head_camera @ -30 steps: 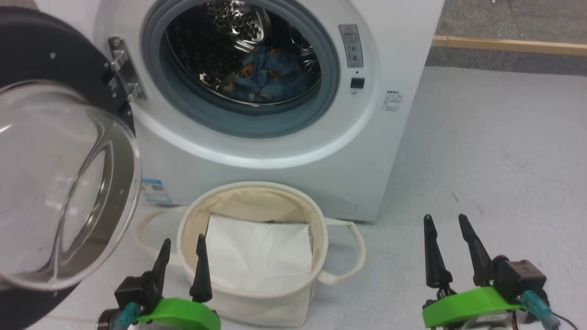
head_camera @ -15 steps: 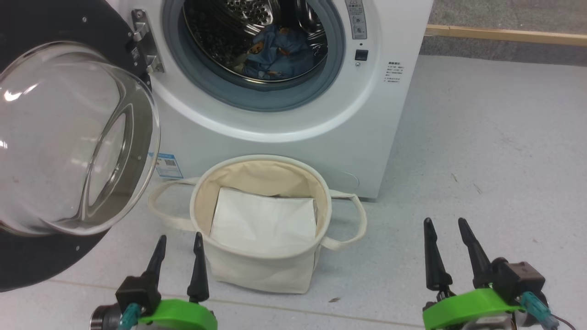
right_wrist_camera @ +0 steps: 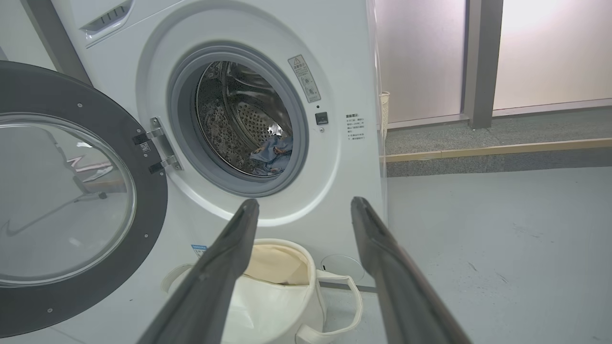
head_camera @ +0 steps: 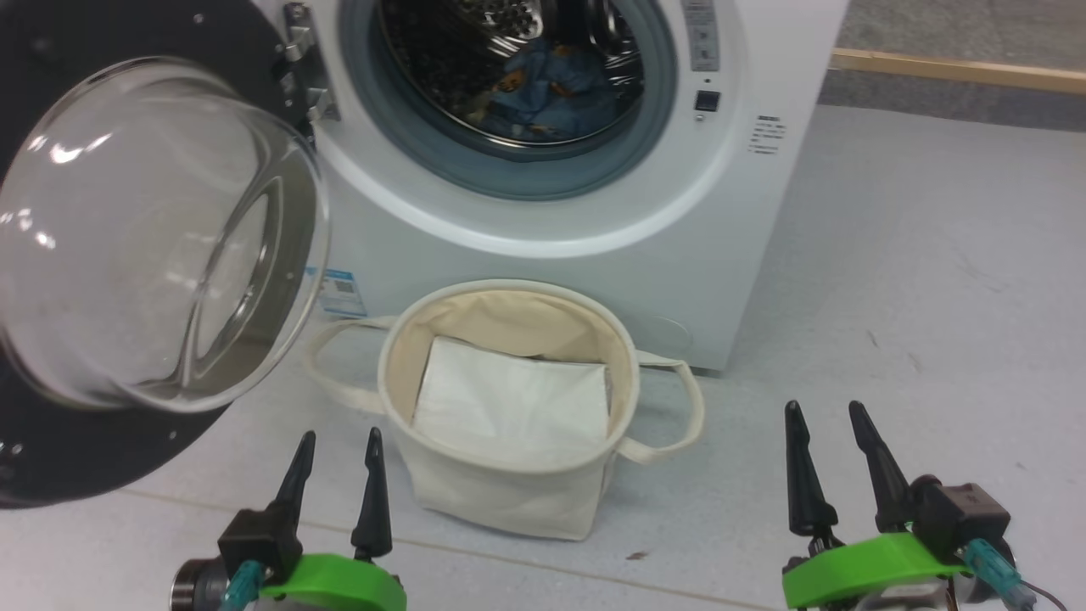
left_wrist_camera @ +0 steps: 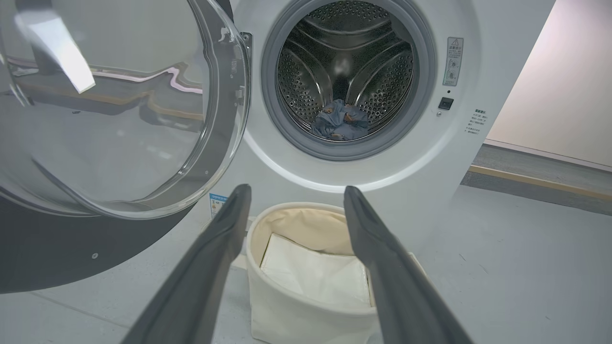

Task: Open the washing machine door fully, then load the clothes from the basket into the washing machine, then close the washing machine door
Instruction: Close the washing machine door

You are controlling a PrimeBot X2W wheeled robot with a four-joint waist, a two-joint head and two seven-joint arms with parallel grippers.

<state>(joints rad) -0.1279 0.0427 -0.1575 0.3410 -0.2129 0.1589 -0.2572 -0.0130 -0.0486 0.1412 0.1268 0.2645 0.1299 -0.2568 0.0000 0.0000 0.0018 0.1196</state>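
Your left gripper (head_camera: 340, 434) and right gripper (head_camera: 824, 407) hang released and empty before the machine (head_camera: 551, 263): door (head_camera: 153, 238) swung wide beside its mouth, clothes (head_camera: 556, 93) lying inside it, basket (head_camera: 501, 501) at its foot, holding 1 white sheet (head_camera: 517, 407).

A flat white rectangular sheet (head_camera: 513, 407) lay faintly creased. The smooth pale grey floor (head_camera: 916, 280) was scuffed here and there. A thin seam (head_camera: 679, 591) ran across it, and a small dark speck (head_camera: 633, 556) sat just on the far side of that line. Further back, a long light wooden strip (head_camera: 959, 70) capped a darker grey step (right_wrist_camera: 497, 165). Beyond it a grey upright post (right_wrist_camera: 479, 62) stood between pale frosted panels (right_wrist_camera: 550, 48), with a small white ribbed bin (right_wrist_camera: 384, 107) off to one side.
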